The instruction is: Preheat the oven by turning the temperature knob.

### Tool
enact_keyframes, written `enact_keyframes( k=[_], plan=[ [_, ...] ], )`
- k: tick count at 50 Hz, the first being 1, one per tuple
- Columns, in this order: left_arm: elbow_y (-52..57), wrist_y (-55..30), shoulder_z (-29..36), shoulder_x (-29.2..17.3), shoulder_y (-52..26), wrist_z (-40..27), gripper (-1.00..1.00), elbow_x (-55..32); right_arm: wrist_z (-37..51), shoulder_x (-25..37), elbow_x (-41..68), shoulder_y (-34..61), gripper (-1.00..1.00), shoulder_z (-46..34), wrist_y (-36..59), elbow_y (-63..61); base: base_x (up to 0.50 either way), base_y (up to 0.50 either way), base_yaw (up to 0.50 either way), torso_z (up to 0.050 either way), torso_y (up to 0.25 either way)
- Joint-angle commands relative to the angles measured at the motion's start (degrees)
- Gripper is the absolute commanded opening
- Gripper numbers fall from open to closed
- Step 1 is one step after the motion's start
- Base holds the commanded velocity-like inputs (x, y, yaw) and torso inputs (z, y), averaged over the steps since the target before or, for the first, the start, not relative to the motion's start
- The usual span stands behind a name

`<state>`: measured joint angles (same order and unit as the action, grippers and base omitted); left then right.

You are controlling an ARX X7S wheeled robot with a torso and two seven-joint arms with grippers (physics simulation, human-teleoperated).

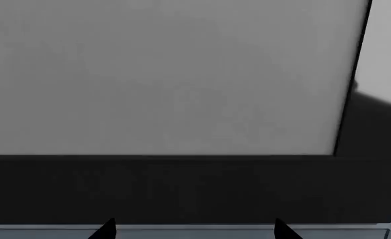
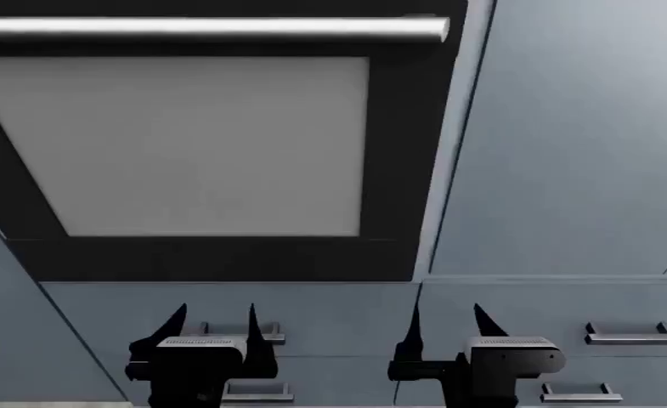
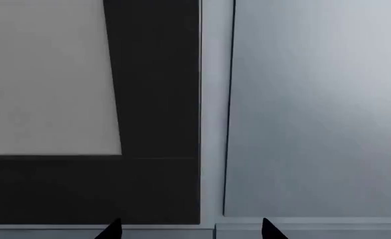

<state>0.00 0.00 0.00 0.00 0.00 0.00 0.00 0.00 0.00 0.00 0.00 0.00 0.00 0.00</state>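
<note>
Oven door in front of the robot, knob out of sight: the task looks barely begun.

The oven [image 2: 407, 170] fills the upper left of the head view: a matte black frame around a flat, pale grey window, with a smooth, round, silver bar handle [image 2: 208, 29] running across its top edge. The temperature knob appears in none of the three views, so it presumably sits above the handle, and finding, reaching and turning it all remain to do. Both arms hang low, in front of the blue-grey drawers [image 2: 345, 306] with thin metal handles, below the oven's bottom edge. The left gripper [image 2: 215, 319] and right gripper [image 2: 447, 319] each show two slim black pointed fingers spread apart, holding nothing and touching nothing. To the right of the oven stands a plain, smooth blue-grey cabinet panel [image 2: 571, 144].
</note>
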Motion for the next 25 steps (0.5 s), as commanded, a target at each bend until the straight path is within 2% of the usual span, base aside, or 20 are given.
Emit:
enact_keyframes(
  k=[1, 25],
  plan=[
    [-0.65, -1.04, 1.21, -0.94, -0.75, 0.15, 1.00, -1.98, 0.97, 0.98, 1.10, 0.62, 1.00, -0.92, 1.18, 0.13, 0.00, 0.00, 0.00, 0.000, 0.000],
    [-0.85, -0.71, 4.71, -3.85, -1.03, -2.71, 1.00, -5.42, 4.46, 3.89, 3.60, 0.91, 1.00, -4.41, 0.58, 0.53, 0.00, 0.00, 0.00, 0.000, 0.000]
  ],
)
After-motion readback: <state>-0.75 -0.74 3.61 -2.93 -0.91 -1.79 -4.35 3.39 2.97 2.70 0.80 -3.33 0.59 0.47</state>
